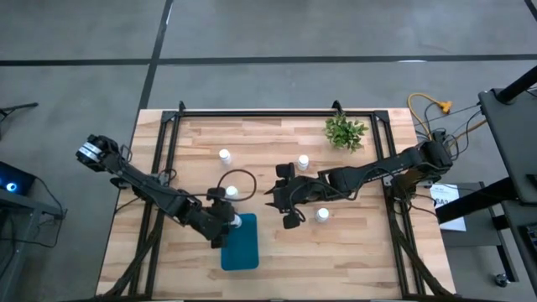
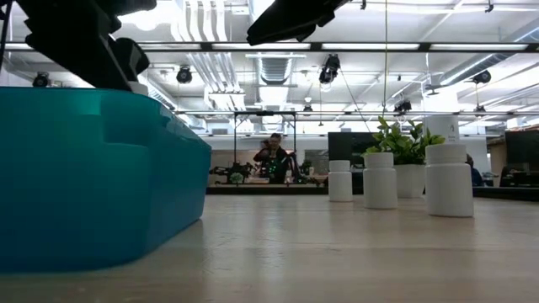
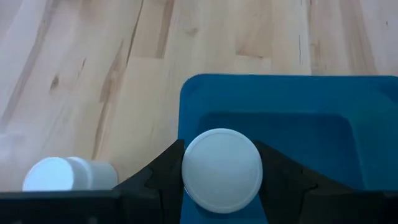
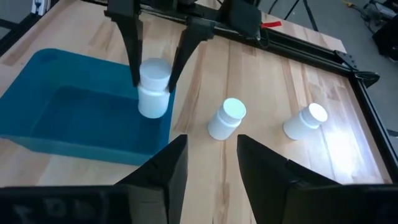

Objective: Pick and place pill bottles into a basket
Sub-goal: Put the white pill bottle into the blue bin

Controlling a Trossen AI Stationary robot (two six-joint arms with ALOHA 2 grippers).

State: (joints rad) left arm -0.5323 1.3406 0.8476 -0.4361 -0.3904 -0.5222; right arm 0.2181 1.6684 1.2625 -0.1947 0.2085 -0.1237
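Bottle [image 3: 221, 170] in left hand [image 3: 221, 186] | body hidden by cap | basket [image 3: 323, 99] cut off

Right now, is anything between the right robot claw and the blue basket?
Only bare wooden table lies between the right gripper and the basket, as the right wrist view shows. The nearest standing pill bottle sits off to the side.

Left end effector [image 1: 232, 221] clamped, holding load; right end effector [image 1: 285, 204] parted, empty.
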